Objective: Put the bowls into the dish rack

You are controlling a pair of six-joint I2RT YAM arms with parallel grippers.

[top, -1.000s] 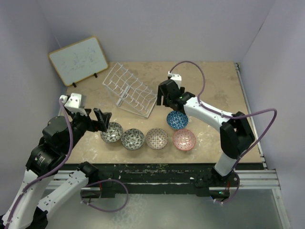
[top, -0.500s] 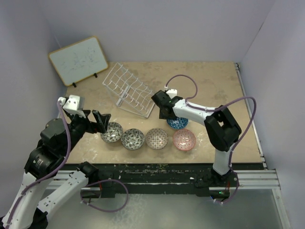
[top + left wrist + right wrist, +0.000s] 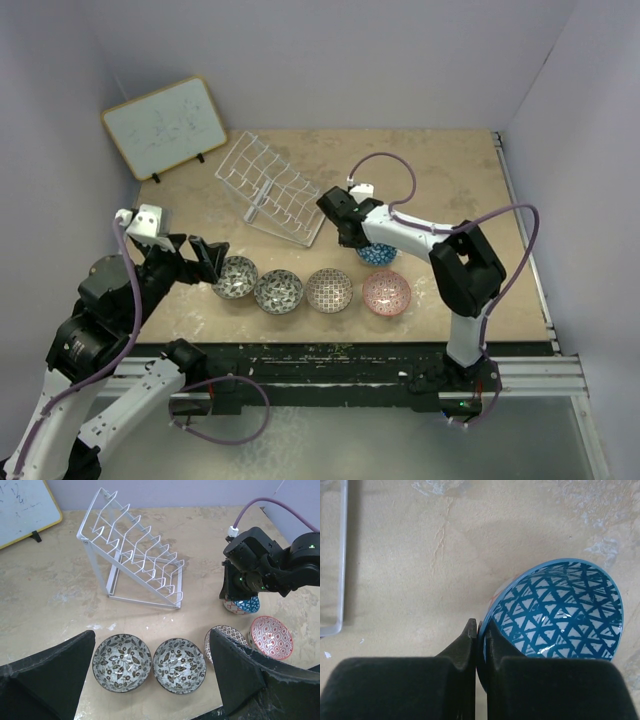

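My right gripper (image 3: 481, 630) is shut on the left rim of the blue bowl (image 3: 560, 611), one finger inside and one outside; the bowl (image 3: 378, 254) tilts on the table right of the white wire dish rack (image 3: 272, 190). In a row near the front edge sit two grey-black bowls (image 3: 235, 277) (image 3: 279, 291), a beige-brown bowl (image 3: 329, 289) and a pink-red bowl (image 3: 386, 292). My left gripper (image 3: 150, 680) hangs open above the two grey-black bowls (image 3: 122, 662) (image 3: 179, 665), holding nothing. The rack (image 3: 134, 555) stands empty.
A wood-framed whiteboard (image 3: 165, 126) leans at the back left corner, behind the rack. Purple walls close in the table on three sides. The right arm's cable (image 3: 390, 170) loops over the middle of the table.
My right gripper came down onto the blue bowl and shut on its rim, tipping it. The left arm drew back slightly toward the left.
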